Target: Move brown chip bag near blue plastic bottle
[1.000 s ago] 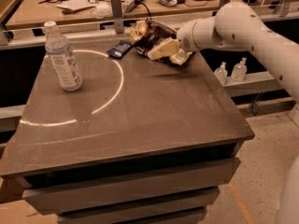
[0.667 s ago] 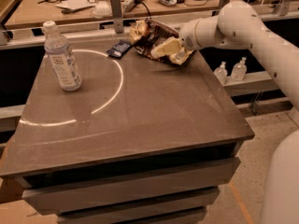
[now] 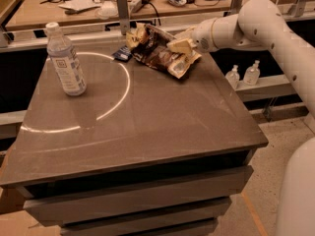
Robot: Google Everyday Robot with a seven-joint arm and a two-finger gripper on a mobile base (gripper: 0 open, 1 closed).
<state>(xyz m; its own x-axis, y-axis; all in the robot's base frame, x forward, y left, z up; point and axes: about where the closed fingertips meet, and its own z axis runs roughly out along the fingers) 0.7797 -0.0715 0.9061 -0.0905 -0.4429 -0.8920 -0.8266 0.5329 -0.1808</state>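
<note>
The brown chip bag (image 3: 153, 49), glossy dark brown with cream-yellow ends, is at the far right part of the dark table (image 3: 147, 127), crumpled and tilted. My gripper (image 3: 180, 46) comes in from the right on the white arm (image 3: 256, 23) and is closing on the bag's right part. The blue plastic bottle (image 3: 66, 60), clear with a white cap and pale label, stands upright at the far left of the table, well apart from the bag.
A small flat dark blue packet (image 3: 120, 54) lies just left of the bag. A grey upright post (image 3: 123, 13) stands behind it. Two tiny clear bottles (image 3: 243, 74) sit on a ledge to the right. A cluttered bench (image 3: 88, 4) runs behind.
The bag has shifted a little left and forward with the gripper on it, and now overlaps more of the blue packet's side. The bottle has not moved.
</note>
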